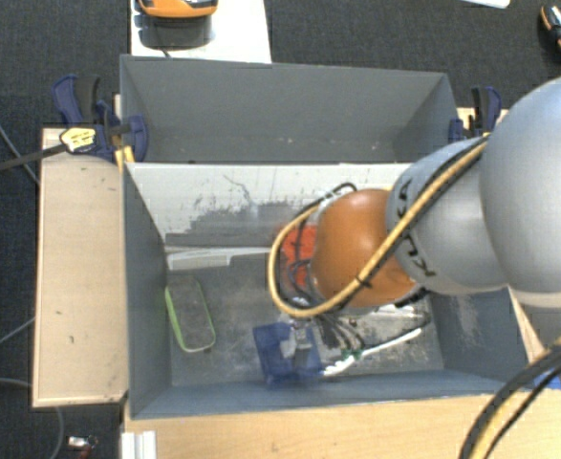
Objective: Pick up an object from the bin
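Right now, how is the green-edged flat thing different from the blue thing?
The flat grey oblong with a green rim lies alone on the left of the grey metal bin; the crumpled blue thing sits at the front, by the robot's arm. The oblong looks flat, the blue thing lumpy. Both rest on the bin's floor.

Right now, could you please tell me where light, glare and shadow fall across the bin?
Camera view: the bin's far wall is brightly lit; the floor under the arm's orange cover lies shadowed, darkening the blue thing by the near wall; the green-rimmed piece at left is evenly lit.
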Controlling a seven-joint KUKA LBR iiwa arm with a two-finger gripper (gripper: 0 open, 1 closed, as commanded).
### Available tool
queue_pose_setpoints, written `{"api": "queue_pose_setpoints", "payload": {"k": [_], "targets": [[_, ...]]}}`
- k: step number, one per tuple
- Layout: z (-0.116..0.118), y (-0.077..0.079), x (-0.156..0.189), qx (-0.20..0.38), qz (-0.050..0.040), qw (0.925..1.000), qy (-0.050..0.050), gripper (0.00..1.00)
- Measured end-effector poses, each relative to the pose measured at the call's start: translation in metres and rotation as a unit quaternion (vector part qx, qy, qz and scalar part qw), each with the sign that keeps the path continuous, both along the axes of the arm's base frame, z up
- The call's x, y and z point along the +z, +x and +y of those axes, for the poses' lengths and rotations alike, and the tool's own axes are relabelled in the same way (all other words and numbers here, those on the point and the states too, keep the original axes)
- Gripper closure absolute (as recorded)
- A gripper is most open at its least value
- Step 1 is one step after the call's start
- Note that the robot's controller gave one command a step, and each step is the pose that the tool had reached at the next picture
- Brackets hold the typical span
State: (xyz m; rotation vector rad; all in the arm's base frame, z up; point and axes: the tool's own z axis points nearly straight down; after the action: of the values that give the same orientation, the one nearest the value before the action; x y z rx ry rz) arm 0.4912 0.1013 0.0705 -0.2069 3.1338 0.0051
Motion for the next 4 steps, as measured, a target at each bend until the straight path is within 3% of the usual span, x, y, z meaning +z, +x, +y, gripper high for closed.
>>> {"api": "queue_pose_setpoints", "payload": {"k": [1,3,4], "targets": [[-0.0133,-0.0002,-0.0001,0.014,0.0005,0.9999,0.000,1.00],[-0.0083,0.0058,0.0000,0.001,-0.0012,1.0000,0.001,1.00],[-0.0131,0.0076,0.0000,0.087,-0.0029,0.9962,0.001,1.00]]}}
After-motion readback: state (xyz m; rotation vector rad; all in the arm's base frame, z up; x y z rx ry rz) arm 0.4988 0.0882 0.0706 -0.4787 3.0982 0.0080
